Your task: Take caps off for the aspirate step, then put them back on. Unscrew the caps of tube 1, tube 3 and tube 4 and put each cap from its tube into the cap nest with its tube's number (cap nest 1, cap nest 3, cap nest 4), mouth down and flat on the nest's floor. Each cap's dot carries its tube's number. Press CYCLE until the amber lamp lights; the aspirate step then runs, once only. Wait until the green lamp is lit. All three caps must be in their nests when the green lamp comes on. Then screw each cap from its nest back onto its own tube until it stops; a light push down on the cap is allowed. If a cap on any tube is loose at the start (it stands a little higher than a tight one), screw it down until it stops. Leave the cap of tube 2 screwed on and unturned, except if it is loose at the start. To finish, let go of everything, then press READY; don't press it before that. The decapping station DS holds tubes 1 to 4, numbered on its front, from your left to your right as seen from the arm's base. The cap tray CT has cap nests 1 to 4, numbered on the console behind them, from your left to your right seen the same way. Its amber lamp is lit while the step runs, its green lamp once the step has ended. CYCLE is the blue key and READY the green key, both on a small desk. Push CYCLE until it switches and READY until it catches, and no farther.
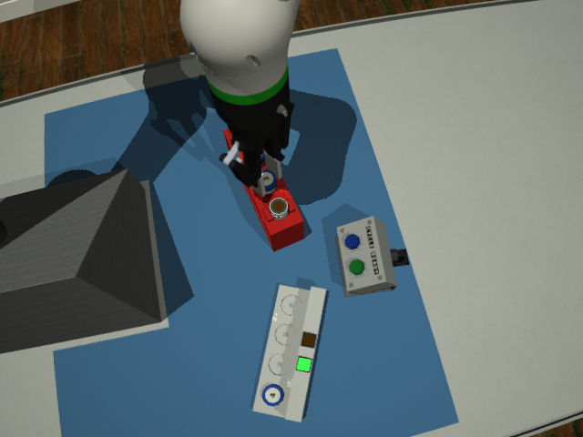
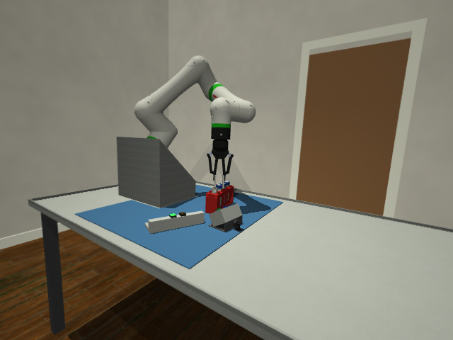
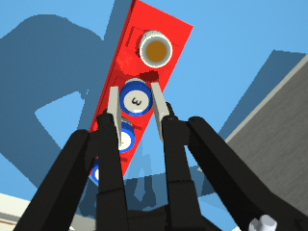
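Observation:
The red decapping station (image 1: pixel 284 232) (image 2: pixel 214 201) (image 3: pixel 170 29) stands on the blue mat. My gripper (image 1: pixel 267 180) (image 2: pixel 219 183) (image 3: pixel 136 96) points straight down over it and is open around the blue cap 3 (image 1: pixel 270 179) (image 3: pixel 136 98), which sits on tube 3. Tube 4 (image 1: pixel 279 207) (image 3: pixel 155 49) stands open, with brown liquid showing. Cap 2 (image 3: pixel 126 137) and cap 1 (image 3: pixel 94 173) sit on their tubes behind my fingers. Cap 4 (image 1: pixel 272 394) lies in nest 4 of the cap tray (image 1: pixel 314 300); the other three nests are empty. The green lamp (image 1: pixel 303 364) is lit and the amber lamp (image 1: pixel 308 340) is dark.
The small desk (image 1: pixel 376 272) with the blue CYCLE key (image 1: pixel 352 241) and the green READY key (image 1: pixel 356 266) stands right of the station. A large grey wedge block (image 1: pixel 79 244) (image 2: pixel 146 176) covers the arm's base to the left.

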`<state>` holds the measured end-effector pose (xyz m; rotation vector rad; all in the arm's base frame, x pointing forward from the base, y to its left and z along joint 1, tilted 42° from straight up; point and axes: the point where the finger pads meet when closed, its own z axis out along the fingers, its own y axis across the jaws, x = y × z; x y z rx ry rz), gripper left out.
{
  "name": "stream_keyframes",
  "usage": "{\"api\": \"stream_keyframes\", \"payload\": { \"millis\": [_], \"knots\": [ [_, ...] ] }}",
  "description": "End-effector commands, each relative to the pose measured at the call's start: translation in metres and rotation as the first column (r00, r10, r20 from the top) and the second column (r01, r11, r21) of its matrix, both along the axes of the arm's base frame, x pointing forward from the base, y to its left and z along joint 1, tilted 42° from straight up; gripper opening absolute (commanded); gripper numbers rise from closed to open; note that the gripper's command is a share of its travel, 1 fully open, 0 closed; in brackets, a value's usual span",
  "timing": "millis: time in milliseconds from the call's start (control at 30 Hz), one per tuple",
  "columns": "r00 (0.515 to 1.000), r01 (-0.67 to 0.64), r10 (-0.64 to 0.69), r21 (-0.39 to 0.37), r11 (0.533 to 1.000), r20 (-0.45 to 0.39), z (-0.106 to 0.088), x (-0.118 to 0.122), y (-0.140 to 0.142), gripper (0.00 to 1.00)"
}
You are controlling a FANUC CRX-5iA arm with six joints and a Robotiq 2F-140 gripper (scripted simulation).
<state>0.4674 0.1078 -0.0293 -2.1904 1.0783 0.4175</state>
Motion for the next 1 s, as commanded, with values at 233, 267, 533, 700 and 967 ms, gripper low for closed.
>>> {"api": "stream_keyframes", "payload": {
  "millis": [233,267,533,700,967],
  "knots": [
    [0.885,0.343,-0.343,-0.058,0.938,-0.315,-0.0004,0.0001,0.0003,0.0],
    [0.86,0.375,-0.375,-0.07,0.924,-0.345,-0.0004,0.0001,0.0003,0.0],
    [0.633,0.57,-0.57,-0.183,0.801,-0.523,-0.0007,0.0001,0.0005,0.0],
    [0.555,0.613,-0.613,-0.222,0.759,-0.562,-0.0007,0.0001,0.0006,0.0],
    [0.555,0.613,-0.613,-0.222,0.759,-0.562,-0.0007,0.0001,0.0006,0.35]
  ]
}}
